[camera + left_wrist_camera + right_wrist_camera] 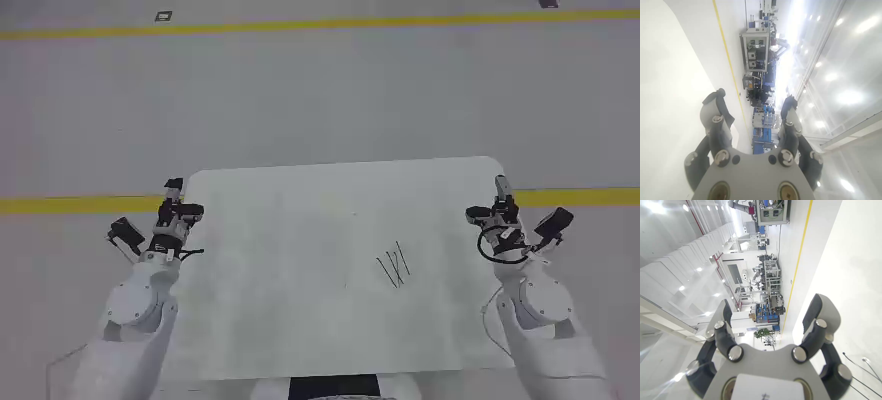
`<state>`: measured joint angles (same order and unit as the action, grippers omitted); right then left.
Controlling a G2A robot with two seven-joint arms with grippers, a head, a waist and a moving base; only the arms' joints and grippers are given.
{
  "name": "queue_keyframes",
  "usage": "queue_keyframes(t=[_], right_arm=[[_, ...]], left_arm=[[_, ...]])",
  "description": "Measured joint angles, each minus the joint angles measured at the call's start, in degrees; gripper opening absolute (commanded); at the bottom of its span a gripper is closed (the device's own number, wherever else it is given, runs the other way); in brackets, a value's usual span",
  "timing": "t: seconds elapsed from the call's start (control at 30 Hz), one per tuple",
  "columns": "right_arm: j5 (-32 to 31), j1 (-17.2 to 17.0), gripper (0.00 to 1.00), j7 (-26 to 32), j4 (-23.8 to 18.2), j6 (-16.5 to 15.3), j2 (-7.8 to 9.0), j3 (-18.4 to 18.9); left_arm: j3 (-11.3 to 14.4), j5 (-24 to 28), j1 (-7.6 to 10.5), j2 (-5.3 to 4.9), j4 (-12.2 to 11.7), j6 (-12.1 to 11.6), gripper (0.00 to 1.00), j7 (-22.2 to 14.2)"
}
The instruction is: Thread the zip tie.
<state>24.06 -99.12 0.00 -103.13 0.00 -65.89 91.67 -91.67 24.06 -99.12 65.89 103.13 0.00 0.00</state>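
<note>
I can read no text, number or brand anywhere. The white label [768, 386] on the mount behind my right gripper [771, 299] carries a dark mark, blurred and cut off by the frame edge, so I cannot make it out. A floor plate [163, 16] by the far yellow line [320, 24] is too small to read, and the cabinet [772, 211] panels show nothing legible
</note>
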Motion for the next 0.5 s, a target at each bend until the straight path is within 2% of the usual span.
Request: queue_keyframes(t=[0.07,0.13,0.3,0.5], right_arm=[[-0.22,0.08,1.00,0.22,-0.21,-0.21,0.02,-0.14],[-1.88,0.27,1.00,2.43,-0.79,-2.10,0.09,-0.47],[-9.06,1.45,1.00,12.11,-0.98,-7.57,0.52,-1.24],[-19.80,2.85,1.00,25.29,-0.20,-13.53,1.20,-4.39]], left_arm=[[0.00,0.00,0.00,0.00,0.00,0.00,1.00,0.00],[0.00,0.00,0.00,0.00,0.00,0.00,1.00,0.00],[0.00,0.00,0.00,0.00,0.00,0.00,1.00,0.00],[0.00,0.00,0.00,0.00,0.00,0.00,1.00,0.00]])
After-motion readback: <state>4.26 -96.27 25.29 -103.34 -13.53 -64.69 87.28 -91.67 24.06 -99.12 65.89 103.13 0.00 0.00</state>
